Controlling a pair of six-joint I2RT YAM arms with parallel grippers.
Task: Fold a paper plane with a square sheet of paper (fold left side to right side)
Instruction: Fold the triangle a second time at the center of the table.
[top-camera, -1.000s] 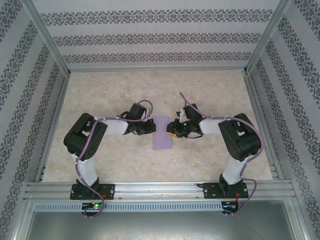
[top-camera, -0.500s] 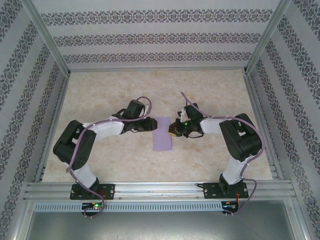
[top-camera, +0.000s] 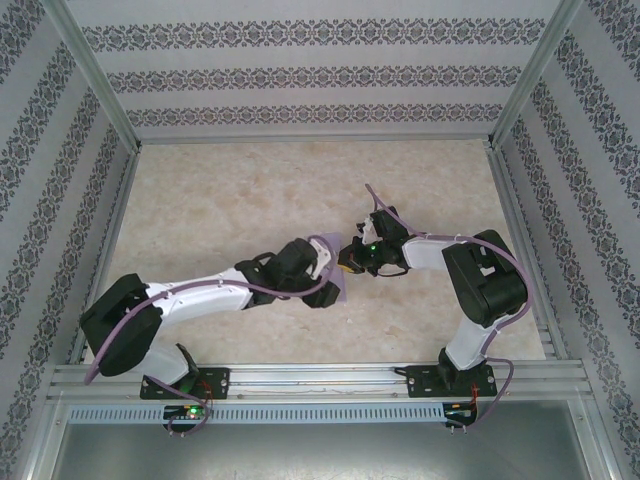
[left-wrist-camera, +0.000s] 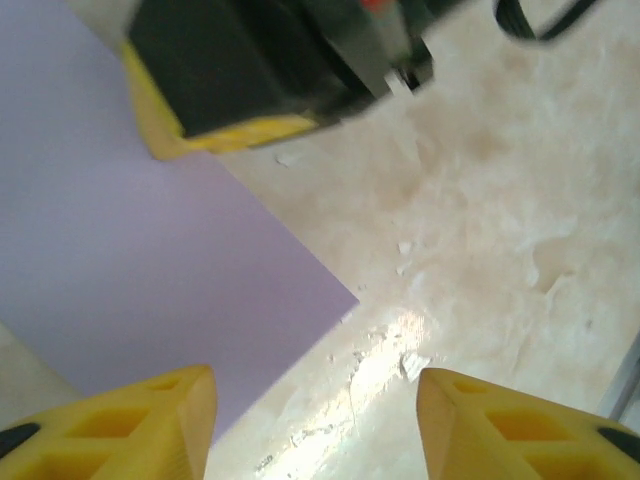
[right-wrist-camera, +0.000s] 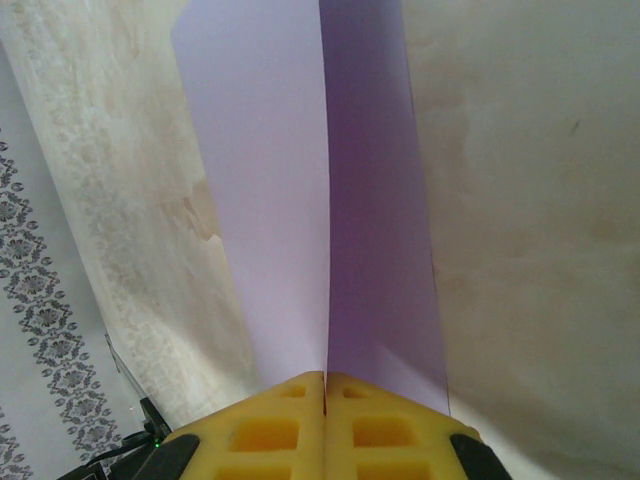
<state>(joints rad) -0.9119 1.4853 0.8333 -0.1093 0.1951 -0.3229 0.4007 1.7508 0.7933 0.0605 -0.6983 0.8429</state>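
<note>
Reaching in from the near-left corner, the left arm slants across the tabletop (top-camera: 200, 200) to the middle. The left pincer (left-wrist-camera: 315, 405) hangs there with its yellow fingers (left-wrist-camera: 165, 420) apart, and between them lie only bare stone-patterned surface and one corner of lilac paper.

From that wrist view, the square sheet of paper (left-wrist-camera: 150, 270) lies ahead and to the left of the gap. Its free corner points into the opening, and its straight edge runs up and away to the left. The left finger sits over paper, the right one over tabletop.

Just beyond, the right pincer (right-wrist-camera: 325, 390) shows as a black and yellow block over the sheet's far part. Its own camera shows its fingers pressed together, seemingly clamped on the sheet's edge. A crease line starts at the seam between them and runs straight away, with a paler panel on one side and a shaded one on the other.

The sheet's long axis therefore runs away from the right pincer and roughly across the left one's line of approach. The right arm has the sheet in hand. The left arm is free and stands nearest the loose corner, so I judge the coming move turns on bringing its open fingers onto that corner.
</note>
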